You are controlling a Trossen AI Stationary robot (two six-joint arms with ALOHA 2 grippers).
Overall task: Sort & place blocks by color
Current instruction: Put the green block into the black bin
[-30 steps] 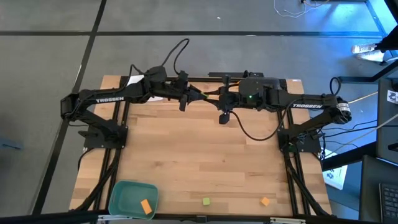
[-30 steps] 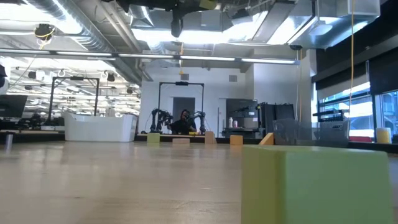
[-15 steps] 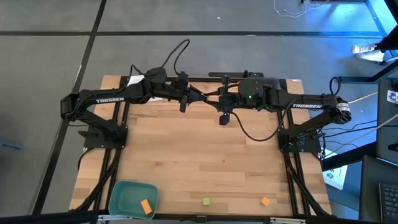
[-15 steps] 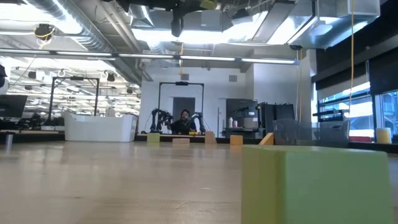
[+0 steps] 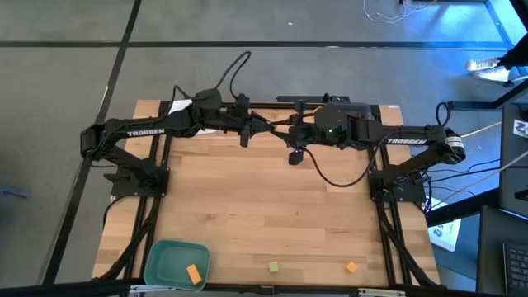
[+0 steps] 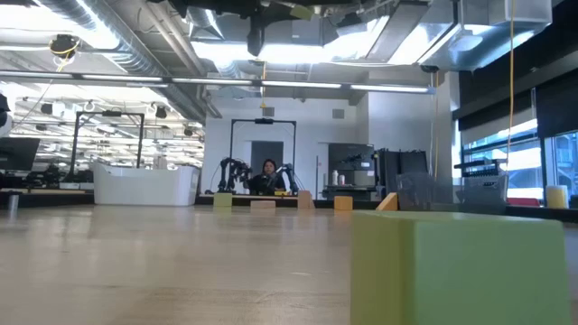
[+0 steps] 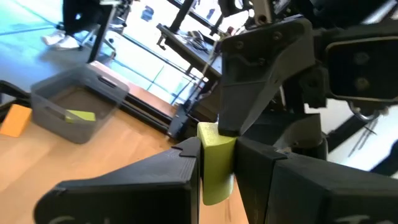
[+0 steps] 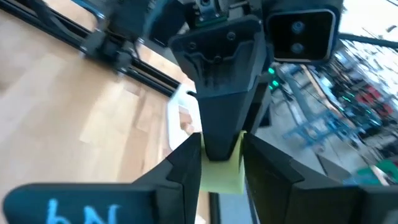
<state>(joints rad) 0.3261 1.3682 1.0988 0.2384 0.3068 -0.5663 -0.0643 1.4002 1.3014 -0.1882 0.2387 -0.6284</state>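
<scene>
Clearly, "TROSSEN" marks both arms; left tool (image 5: 262, 124) pinches green block (image 7: 213, 160).

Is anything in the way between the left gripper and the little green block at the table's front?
Nothing visible: only bare table lies between the left gripper and the loose green block. But that gripper is shut on a second green block, the right gripper close by.

— Where are the blocks?
— One light green block (image 7: 214, 160) is pinched mid-air at twelve o'clock; a green (image 5: 273, 266) lies at six, an orange (image 5: 352, 266) at five; another orange (image 5: 194, 274) at seven.
</scene>
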